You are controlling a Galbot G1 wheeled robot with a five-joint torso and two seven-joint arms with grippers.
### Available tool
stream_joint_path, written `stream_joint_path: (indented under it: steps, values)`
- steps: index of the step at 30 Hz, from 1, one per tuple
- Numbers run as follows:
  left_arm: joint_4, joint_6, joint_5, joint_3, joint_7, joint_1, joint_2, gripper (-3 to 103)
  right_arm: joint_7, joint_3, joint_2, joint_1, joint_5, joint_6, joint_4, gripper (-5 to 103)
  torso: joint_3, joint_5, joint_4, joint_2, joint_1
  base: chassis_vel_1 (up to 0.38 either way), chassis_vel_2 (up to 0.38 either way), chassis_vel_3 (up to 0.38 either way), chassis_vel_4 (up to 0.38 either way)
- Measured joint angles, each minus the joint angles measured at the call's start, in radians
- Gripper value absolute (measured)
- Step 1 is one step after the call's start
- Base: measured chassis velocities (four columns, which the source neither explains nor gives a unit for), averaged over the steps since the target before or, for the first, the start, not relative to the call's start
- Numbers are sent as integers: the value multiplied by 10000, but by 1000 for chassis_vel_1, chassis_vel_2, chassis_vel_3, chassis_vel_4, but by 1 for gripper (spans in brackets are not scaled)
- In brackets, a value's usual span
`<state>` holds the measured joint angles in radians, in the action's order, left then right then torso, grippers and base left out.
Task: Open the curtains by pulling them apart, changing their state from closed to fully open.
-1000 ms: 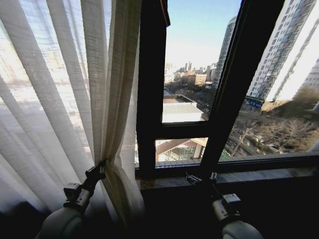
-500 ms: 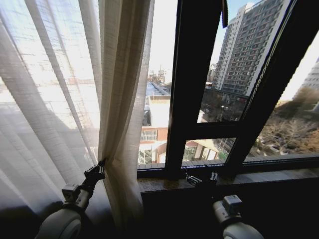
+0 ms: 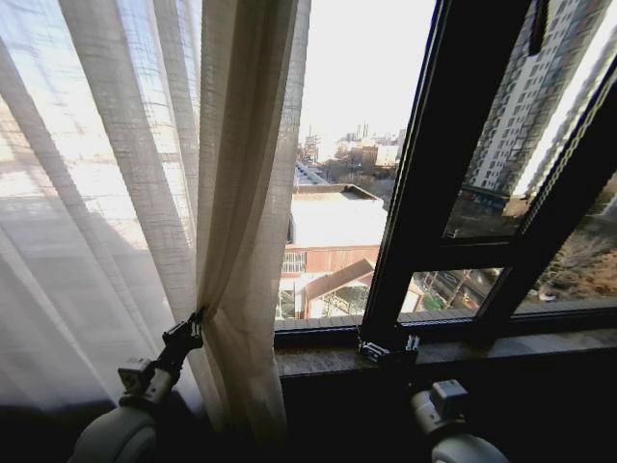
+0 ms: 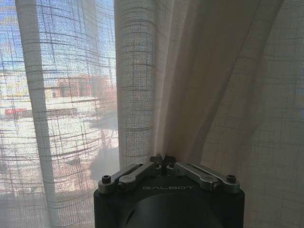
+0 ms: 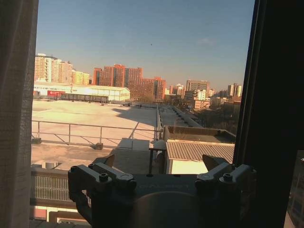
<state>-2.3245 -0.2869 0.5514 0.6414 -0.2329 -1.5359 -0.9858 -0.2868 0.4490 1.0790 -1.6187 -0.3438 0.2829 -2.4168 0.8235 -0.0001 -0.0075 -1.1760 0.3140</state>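
The whole head view has swung since a moment ago, so the dark window frame (image 3: 424,193) sits further right; that is camera motion. The sheer off-white pleated curtain (image 3: 145,193) hangs bunched on the left of the window. The left hand (image 3: 191,331) remains pinched on its gathered edge, arm reaching up from below. The right hand (image 3: 388,349) hovers spread at the stone sill (image 3: 501,345).

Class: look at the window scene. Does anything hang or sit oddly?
Yes: the curtain is cinched low down where the left gripper pinches it, so its pleats slant instead of hanging straight. The right gripper sits open near the sill.
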Motion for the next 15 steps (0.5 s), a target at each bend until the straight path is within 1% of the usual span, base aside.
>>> stream_joint_path:
  steps: [2, 4, 7, 10, 15]
  values:
    - [-12, 0, -2, 9, -7, -15, -23, 0, 2, 2, -12, -21, -7, -3, -16, 100, -1, -2, -1, 0, 0, 162, 166, -188, -169]
    - [-40, 0, -7, 25, -26, -64, -57, 0, 5, 7, -23, -68, -17, -6, -59, 100, -1, -5, 0, -1, 0, 119, 79, -73, -121]
    - [-46, 0, -12, 38, -58, -94, -64, 0, 6, 8, -23, -103, -21, -7, -84, 100, -1, -5, 2, -1, 0, 3, -3, -11, -24]
    - [-88, -2, -8, 105, -136, -112, -82, 0, 3, -6, -32, -155, -32, 2, -122, 100, 1, 16, -5, 1, -2, 0, 0, 0, 0]
    - [-117, -3, 17, 270, -352, -215, -190, 0, 6, -100, -22, -164, -20, 6, -142, 100, 1, 10, -4, 1, -2, -46, -31, 34, 16]
